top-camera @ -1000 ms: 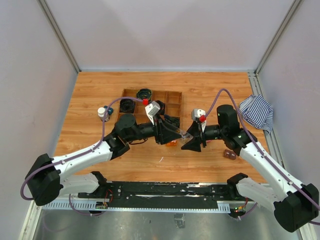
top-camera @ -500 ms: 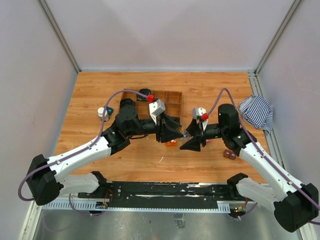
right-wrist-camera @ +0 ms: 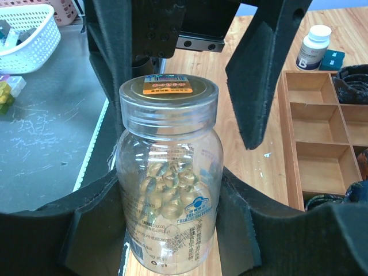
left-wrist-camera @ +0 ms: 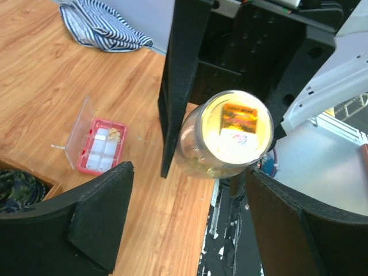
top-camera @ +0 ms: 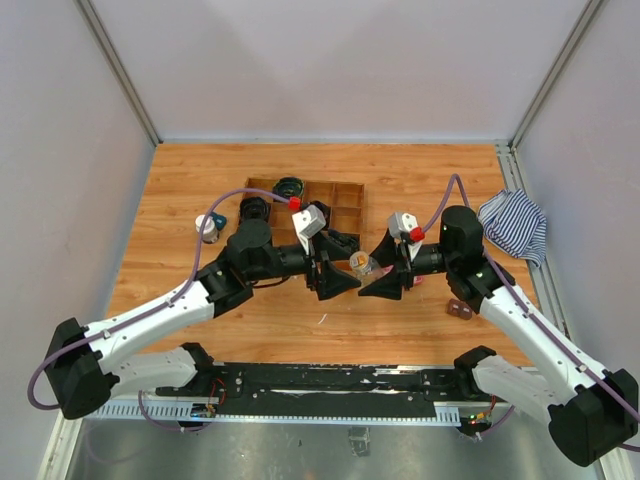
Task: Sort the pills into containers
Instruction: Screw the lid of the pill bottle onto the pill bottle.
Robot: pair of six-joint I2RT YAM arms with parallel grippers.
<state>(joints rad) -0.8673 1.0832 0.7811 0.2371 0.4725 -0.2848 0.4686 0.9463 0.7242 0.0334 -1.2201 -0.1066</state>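
Right gripper: closed on the clear cylindrical plastic bottle, gripping its body. Both black fingers press its sides below the shoulder. The bottle holds a heap of yellowish soft capsules. Its clear screw cap with an orange label is on.

Top view: the bottle sits at frame centre, in the gap between the two grippers. Its cap end points left, toward the left gripper. It appears to be held off the wooden tabletop.

Left gripper: jaws wide and holding nothing. In the left wrist view its fingers fill the lower left and lower right corners. The capped end of the bottle faces the lens between and beyond them, with a gap on either side. In the right wrist view the same fingers stand either side of the cap, apart from it.

Flat pink translucent rectangular box: on the table at left of centre in the left wrist view. Its clear lid is hinged open to the left. The cells hold pale contents, and one item is yellowish.

Small bottle with a white cap: upright at the left of the table. It is just left of the wooden compartment tray, which holds black coils in its left cells.

Blue-and-white striped cloth: bunched at the right edge of the table.
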